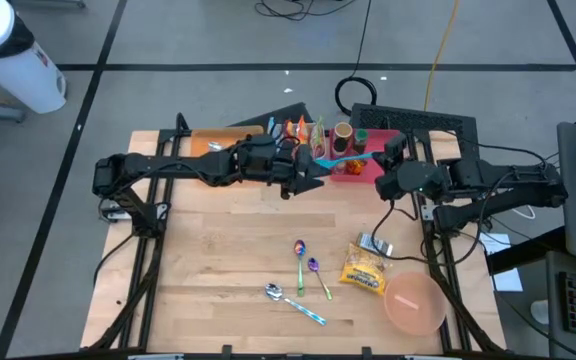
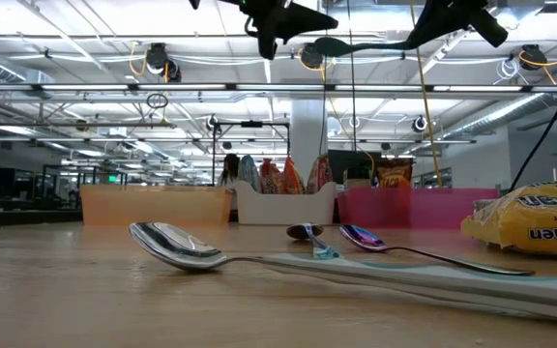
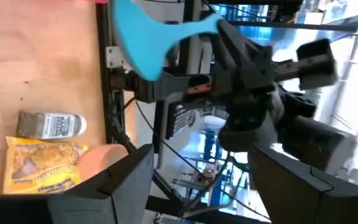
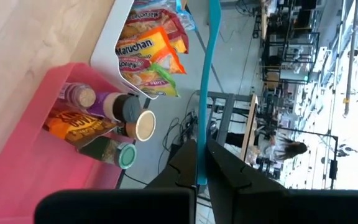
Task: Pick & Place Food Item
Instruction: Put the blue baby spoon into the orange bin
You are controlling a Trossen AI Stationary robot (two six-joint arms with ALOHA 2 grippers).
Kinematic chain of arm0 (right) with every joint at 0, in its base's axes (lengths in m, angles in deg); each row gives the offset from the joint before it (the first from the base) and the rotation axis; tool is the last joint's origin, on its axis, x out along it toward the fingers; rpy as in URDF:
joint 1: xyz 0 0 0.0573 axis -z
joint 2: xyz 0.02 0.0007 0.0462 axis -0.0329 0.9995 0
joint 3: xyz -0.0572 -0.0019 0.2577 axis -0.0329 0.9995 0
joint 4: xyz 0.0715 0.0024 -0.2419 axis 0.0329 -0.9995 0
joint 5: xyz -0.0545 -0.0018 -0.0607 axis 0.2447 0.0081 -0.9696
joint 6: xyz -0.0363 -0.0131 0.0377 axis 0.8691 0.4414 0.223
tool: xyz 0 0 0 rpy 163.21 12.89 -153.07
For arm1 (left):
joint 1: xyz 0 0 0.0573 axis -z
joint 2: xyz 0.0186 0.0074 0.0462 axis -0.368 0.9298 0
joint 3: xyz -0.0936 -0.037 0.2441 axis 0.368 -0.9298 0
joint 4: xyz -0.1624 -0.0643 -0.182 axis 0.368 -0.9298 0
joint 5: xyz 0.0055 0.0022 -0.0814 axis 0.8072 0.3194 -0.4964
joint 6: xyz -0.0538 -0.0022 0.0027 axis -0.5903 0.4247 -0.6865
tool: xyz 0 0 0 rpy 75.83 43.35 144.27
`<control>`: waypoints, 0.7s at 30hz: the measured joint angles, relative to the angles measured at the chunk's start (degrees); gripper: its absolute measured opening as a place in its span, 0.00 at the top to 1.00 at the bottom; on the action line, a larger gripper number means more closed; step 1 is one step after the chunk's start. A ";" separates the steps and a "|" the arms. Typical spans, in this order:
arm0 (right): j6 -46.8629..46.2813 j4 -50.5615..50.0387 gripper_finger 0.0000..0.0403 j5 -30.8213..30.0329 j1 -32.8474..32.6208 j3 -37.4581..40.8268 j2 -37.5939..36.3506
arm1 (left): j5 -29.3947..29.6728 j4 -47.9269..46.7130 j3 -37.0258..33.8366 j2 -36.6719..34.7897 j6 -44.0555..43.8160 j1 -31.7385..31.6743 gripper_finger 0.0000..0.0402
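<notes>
A: From above, where is the food?
B: The ramen (image 1: 365, 270) lies flat on the table (image 1: 208, 270), at five o'clock from its centre, just beside a jar (image 1: 373, 244) and near a bowl (image 1: 413, 303). No pincer is on it.

A: And the arms?
B: Both hang at twelve o'clock. The right gripper (image 1: 382, 166) is clamped on a blue spatula (image 1: 348, 160). The left gripper (image 1: 313, 176) gapes at its blade end.

A: The low view?
B: The ramen shows at three o'clock, puffy and crinkled. The spatula hangs high between the grippers.

A: Left wrist?
B: Its fingers (image 3: 120, 180) stand apart, empty, with the blade ahead and the ramen far below.

A: Right wrist?
B: The jaws pinch the thin handle. A pink bin (image 4: 48, 124) of jars lies beyond.

A: How should the ramen handle?
B: Likely light, with slick film and brittle noodles. A gentle pinch across a short edge or the sealed seam looks safest.
</notes>
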 joint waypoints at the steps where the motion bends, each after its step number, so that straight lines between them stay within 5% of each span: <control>1: 0.01 0.03 0.99 0.02 -0.22 0.00 0.05 | 0.32 -0.18 0.00 0.02 0.04 0.00 0.33; 21: 0.68 1.39 0.99 -3.41 -6.92 0.00 0.09 | 2.32 -6.85 0.00 0.02 3.79 -1.81 0.33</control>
